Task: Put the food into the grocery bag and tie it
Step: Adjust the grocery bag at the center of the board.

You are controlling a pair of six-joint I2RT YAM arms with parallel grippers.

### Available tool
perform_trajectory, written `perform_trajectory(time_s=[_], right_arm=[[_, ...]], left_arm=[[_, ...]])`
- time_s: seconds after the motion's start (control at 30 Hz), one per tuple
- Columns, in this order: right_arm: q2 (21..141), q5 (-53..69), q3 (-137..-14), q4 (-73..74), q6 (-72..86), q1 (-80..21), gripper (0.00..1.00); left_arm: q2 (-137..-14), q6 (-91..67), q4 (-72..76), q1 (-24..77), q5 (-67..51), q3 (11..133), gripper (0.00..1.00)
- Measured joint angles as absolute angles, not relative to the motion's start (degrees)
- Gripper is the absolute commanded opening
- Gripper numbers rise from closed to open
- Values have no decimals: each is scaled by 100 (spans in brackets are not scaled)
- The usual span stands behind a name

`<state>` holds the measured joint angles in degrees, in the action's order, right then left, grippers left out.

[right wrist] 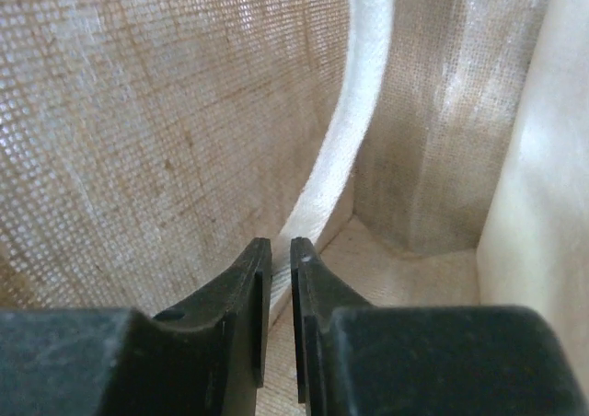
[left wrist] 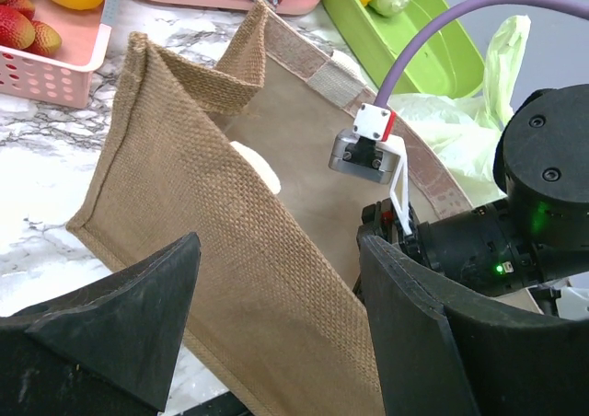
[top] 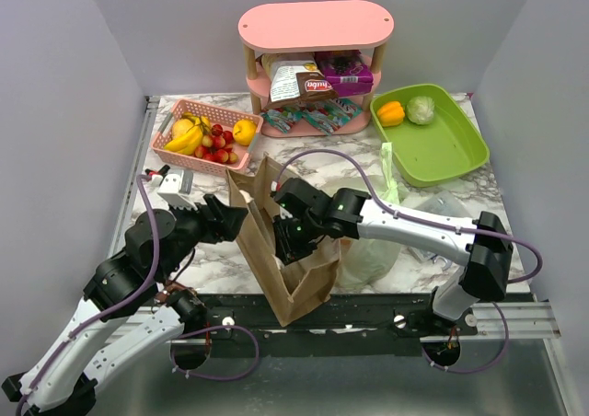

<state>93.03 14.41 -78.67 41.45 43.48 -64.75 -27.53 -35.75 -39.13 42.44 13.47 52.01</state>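
Observation:
The pale-green plastic grocery bag [top: 387, 172] lies crumpled behind my right arm, also visible in the left wrist view [left wrist: 479, 94]. The food sits at the back: fruit in a pink basket [top: 207, 135], a snack pack [top: 299, 83] and a purple box [top: 345, 71] on the pink shelf. A brown woven bag [top: 276, 269] stands open at the centre. My left gripper [left wrist: 279, 250] is open, with the brown bag's near wall [left wrist: 184, 186] beyond its fingertips. My right gripper [right wrist: 281, 250] reaches down inside the brown bag, jaws closed to a narrow slit on its white strap [right wrist: 359, 112].
A green tray [top: 451, 154] at the back right holds an orange pepper [top: 391, 112] and a pale cabbage [top: 421, 109]. Flat packets [top: 308, 119] lie under the pink shelf [top: 316, 25]. A clear wrapper [top: 442, 236] rests by my right arm.

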Motion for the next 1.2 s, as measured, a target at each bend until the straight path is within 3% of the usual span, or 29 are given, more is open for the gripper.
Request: perform_trajectory(time_s=[0.1,0.57,0.7,0.77,0.9,1.2], right_arm=[[9341,1413,-7955,4219,4303,-6482,1],[9535,27,-10586,5671,3701,-6482,1],[9476,-174,-10659,5725,3645,-6482,34],[9474,-235,-10619,5708,3669,-6482,41],[9498,-314,-10455,5697,3642,-6482,44],[9677,-666,-10442,5697,3634,-6482,48]], left_arm=[[-2694,-3575,-3920,4244,1350,5192,71],[-2543,-3511,-3940,4244,1332,5159,71],[-2536,-3332,-3844,4244,1100,5153,71],[-2556,-3256,-3813,4244,996,5153,70],[-2661,-3214,-3822,4244,961,5170,65],[-3854,-3282,-4626,4316,956,6202,65]])
